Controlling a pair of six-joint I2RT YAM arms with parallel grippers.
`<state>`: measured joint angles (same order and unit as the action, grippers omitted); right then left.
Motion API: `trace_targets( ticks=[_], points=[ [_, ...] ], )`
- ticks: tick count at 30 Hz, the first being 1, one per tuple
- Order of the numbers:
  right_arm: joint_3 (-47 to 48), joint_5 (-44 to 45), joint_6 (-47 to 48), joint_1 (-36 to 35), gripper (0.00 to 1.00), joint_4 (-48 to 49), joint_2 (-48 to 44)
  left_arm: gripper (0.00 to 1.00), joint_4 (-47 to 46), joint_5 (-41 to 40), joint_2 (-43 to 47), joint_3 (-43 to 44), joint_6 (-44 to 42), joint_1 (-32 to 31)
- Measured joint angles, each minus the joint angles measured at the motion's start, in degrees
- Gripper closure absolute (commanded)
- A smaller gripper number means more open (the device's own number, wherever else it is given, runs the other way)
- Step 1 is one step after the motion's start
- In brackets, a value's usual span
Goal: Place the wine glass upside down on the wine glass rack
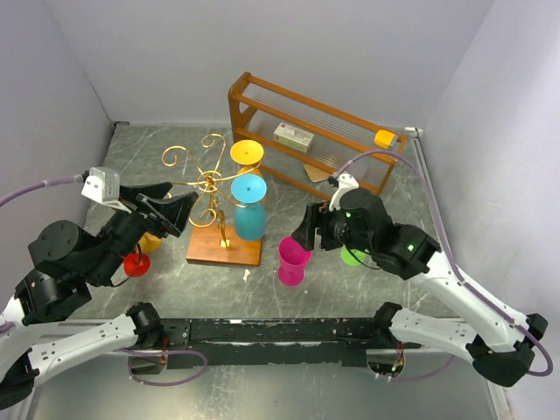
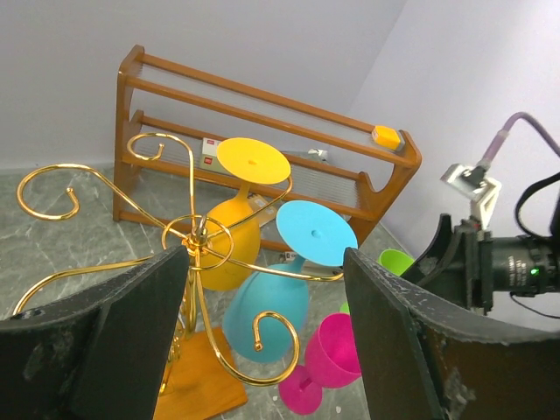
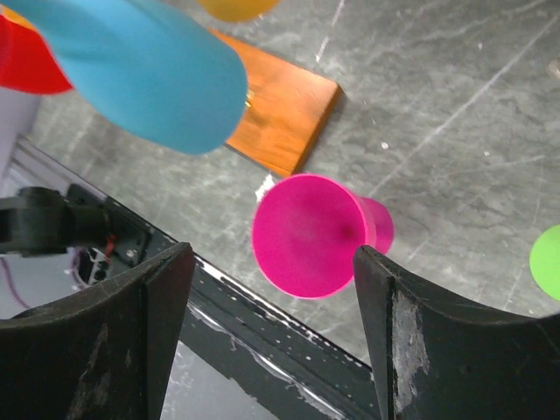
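Pink glass (image 1: 293, 256): upright on the surface (image 1: 140, 149), mouth up, near centre, just right of the rack's wooden base (image 1: 224, 248). Not touching it, as far as can be told.

- Material: opaque, bright, probably plastic. Likely light and stiff, not fragile. Smooth wall, so probably slippery under hard pads. Narrow foot under a wide bowl, so likely to tip if nudged from one side.
- Best hold, by judgement: across the lower bowl or on the stem, leaving the foot free to slide into a wire arm once inverted. A hold at the rim seems apt to slip.
- Right claw (image 3: 271, 254): spread wide, holding nothing, above the glass. In the right wrist view the bowl sits between the two fingers.
- Rack (image 1: 208, 182): gold wire on a thin stem, left of the pink glass. Blue glass (image 1: 249, 214) and yellow glass (image 1: 247, 153) already hanging upside down on its right side. Curled arms on the left and far-left side bare.
- Left claw (image 2: 264, 254): spread, empty, on the left, pointed at the rack.
- Also on the surface: green glass (image 1: 353, 256) under the right arm, red glass (image 1: 136, 263) by the left arm.
- Wooden shelf (image 1: 262, 96) at the far side.
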<state>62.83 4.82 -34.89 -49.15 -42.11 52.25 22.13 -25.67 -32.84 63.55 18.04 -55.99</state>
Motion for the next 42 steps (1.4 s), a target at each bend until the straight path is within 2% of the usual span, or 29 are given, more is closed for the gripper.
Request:
trace_targets(
  ticks=[11, 19, 27, 35, 40, 42],
  points=[
    [-5.11, -0.63, 1.57, 0.0, 0.28, -0.76, 5.38, 0.18, 0.02, -0.04, -0.85, 0.04, 0.0, 0.0],
    [-6.82, -0.79, 0.63, -0.13, 0.42, -0.22, 6.38, 0.18, -0.04, -0.09, -0.76, 0.04, -0.02, 0.0],
    [-6.99, 3.19, -0.61, -0.63, 0.55, -1.57, 9.42, 0.18, -0.07, -0.07, -0.76, 0.04, 0.0, 0.0],
    [-6.99, 6.56, -1.64, -2.12, 0.78, -2.01, 13.18, 0.18, -0.48, 0.02, -0.87, 0.04, 0.0, 0.0],
    [-5.84, 10.21, -2.99, -4.15, 0.98, -2.54, 14.58, 0.19, -1.09, 0.46, -1.33, 0.04, 0.02, 0.0],
    [-4.83, 11.52, -3.28, -4.79, 1.0, -2.97, 14.86, 0.19, -1.29, 0.61, -1.55, 0.04, 0.02, 0.0]
  ],
)
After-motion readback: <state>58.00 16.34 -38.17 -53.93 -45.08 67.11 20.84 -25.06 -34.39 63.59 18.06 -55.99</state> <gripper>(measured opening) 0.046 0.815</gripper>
